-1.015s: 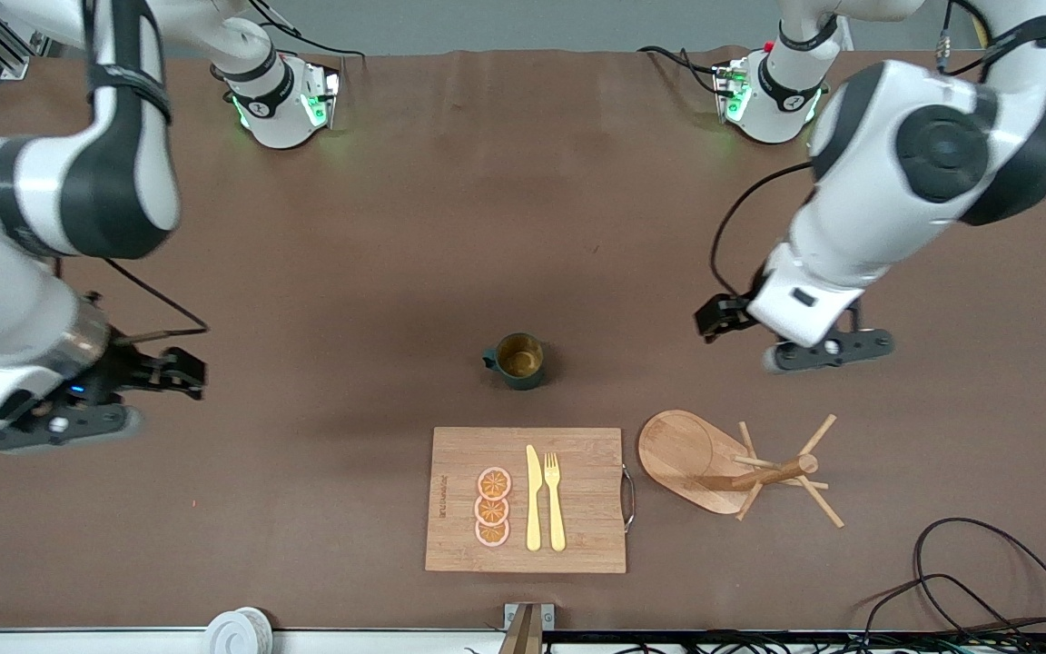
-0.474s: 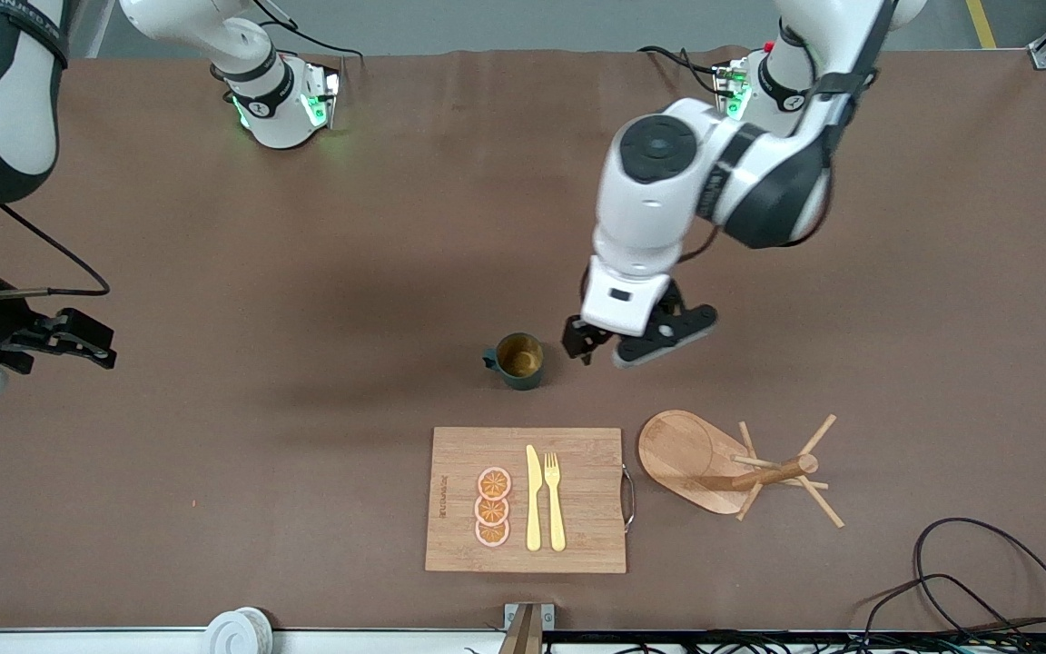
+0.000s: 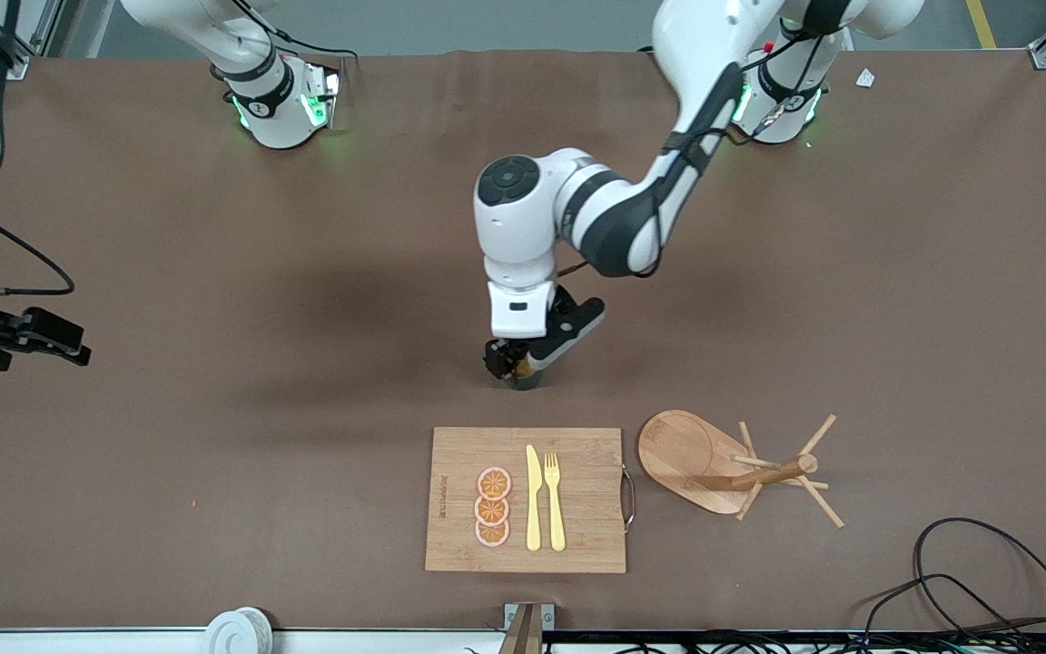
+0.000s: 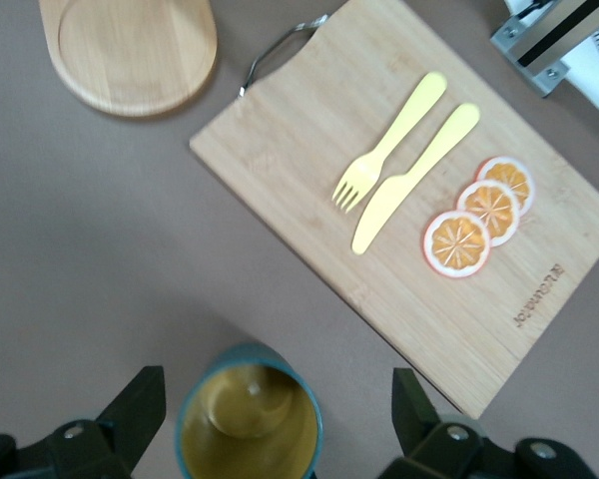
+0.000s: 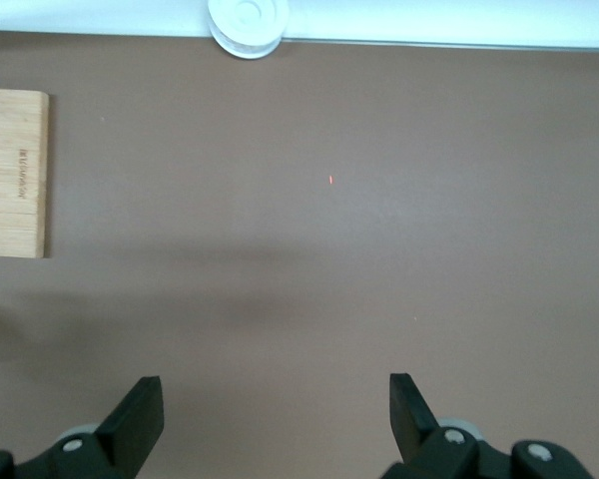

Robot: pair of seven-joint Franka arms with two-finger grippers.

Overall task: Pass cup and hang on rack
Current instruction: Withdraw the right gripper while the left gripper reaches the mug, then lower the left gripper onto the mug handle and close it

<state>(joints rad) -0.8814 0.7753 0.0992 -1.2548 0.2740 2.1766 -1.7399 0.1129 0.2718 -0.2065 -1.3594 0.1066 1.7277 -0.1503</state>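
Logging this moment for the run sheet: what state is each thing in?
Cup: upright on table, empty, not gripped.
Rack: standing on table, pegs bare.
Left gripper: open, over the cup.
Right gripper: open, waiting over table at right arm's end.
Board: flat, holding knife, fork, three orange slices.

cup — between fingers, board nearer

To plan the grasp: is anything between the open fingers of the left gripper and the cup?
No. In the left wrist view the left gripper straddles the cup, with only bare table in the gaps.
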